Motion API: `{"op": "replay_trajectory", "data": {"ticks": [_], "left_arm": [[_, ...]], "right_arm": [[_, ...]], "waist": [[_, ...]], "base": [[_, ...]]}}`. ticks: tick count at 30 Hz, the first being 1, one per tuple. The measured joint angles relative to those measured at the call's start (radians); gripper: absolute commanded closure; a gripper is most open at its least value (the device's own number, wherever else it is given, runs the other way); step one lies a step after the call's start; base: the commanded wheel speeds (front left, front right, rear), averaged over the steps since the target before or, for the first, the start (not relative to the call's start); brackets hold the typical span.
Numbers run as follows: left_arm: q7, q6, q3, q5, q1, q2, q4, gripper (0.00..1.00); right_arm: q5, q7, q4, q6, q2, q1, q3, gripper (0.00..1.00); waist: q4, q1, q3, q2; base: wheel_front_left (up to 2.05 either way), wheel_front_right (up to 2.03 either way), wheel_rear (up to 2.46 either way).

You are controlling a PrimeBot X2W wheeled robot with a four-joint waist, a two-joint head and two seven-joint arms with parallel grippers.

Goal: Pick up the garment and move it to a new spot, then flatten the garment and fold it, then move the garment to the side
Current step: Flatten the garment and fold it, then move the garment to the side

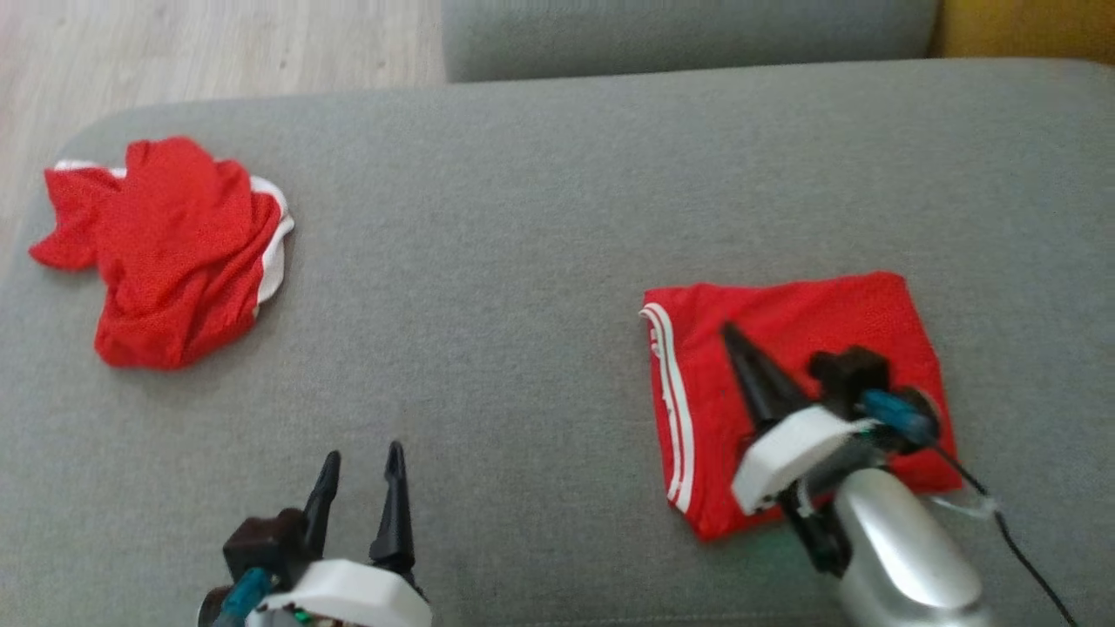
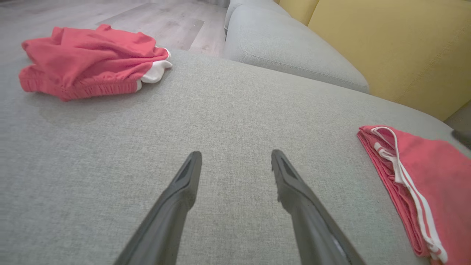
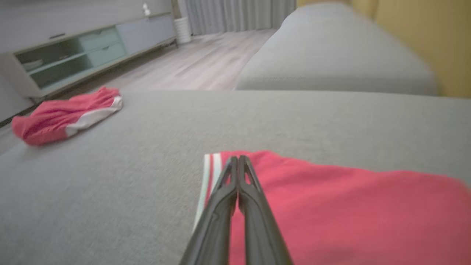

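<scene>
Garment (image 1: 827, 322), lower edge behind right arm (image 1: 897, 540)

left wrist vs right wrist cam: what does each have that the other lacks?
Left wrist: left gripper, open over bare sofa cushion.
Right wrist: right gripper, shut, over the folded garment; low cabinet and curtains behind.
Both: crumpled garment, folded garment, sofa cushion, wood floor.

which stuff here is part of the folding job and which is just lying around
In the job: folded red garment; right end effector, shut, over it; left end effector, open; grey cushion under the garment.

Lying about: crumpled red garment, untouched; low cabinet; yellow backrest.
</scene>
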Motion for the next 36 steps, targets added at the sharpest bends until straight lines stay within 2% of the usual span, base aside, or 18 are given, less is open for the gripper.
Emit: {"op": "replay_trajectory", "data": {"ticks": [1, 3, 4, 5, 9, 16, 28, 36], "left_arm": [[0.000, -0.001, 0.008, 0.007, 0.005, 0.000, 0.002, 0.00], [0.000, -0.014, 0.025, 0.016, 0.014, 0.000, 0.007, 0.00], [0.000, -0.019, 0.029, 0.022, 0.020, 0.000, 0.008, 0.00], [0.000, -0.026, 0.032, 0.029, 0.026, 0.000, 0.012, 0.00], [0.000, -0.044, 0.061, 0.051, 0.050, -0.001, 0.018, 0.00], [0.000, -0.070, 0.093, 0.069, 0.066, -0.001, 0.018, 0.00], [0.000, -0.078, 0.155, 0.093, 0.128, -0.001, 0.006, 0.00], [0.000, -0.078, 0.156, 0.094, 0.128, -0.001, -0.007, 0.00]], "right_arm": [[-0.022, -0.016, -0.022, 0.000, 0.000, 0.016, -0.035, 0.95], [-0.074, -0.041, -0.069, 0.000, 0.000, 0.056, -0.107, 0.48], [-0.098, -0.050, -0.095, 0.000, 0.000, 0.080, -0.143, 0.11], [-0.114, -0.057, -0.122, 0.000, 0.000, 0.104, -0.175, 0.00], [-0.134, -0.076, -0.223, 0.000, 0.001, 0.203, -0.290, 0.00], [-0.167, -0.086, -0.280, 0.000, 0.000, 0.325, -0.403, 0.00], [-0.110, -0.103, -0.245, 0.000, -0.002, 0.397, -0.382, 0.00], [-0.104, -0.103, -0.239, 0.000, -0.002, 0.395, -0.369, 0.00]], "waist": [[-0.006, 0.0000, -0.008, 0.0000], [-0.018, 0.0000, -0.024, 0.0000], [-0.024, 0.0000, -0.033, 0.0000], [-0.029, 0.0000, -0.041, 0.0000], [-0.046, 0.0000, -0.075, 0.0000], [-0.053, 0.0000, -0.101, 0.0000], [-0.019, 0.0000, -0.128, 0.0000], [0.004, 0.0000, -0.136, 0.0000]], "base": [[0.00, 0.00, 0.00], [0.00, 0.00, 0.00], [0.00, 0.00, 0.00], [0.00, 0.00, 0.00], [0.00, 0.00, 0.00], [0.00, 0.00, 0.00], [0.00, 0.00, 0.00], [0.00, 0.00, 0.00]]}}
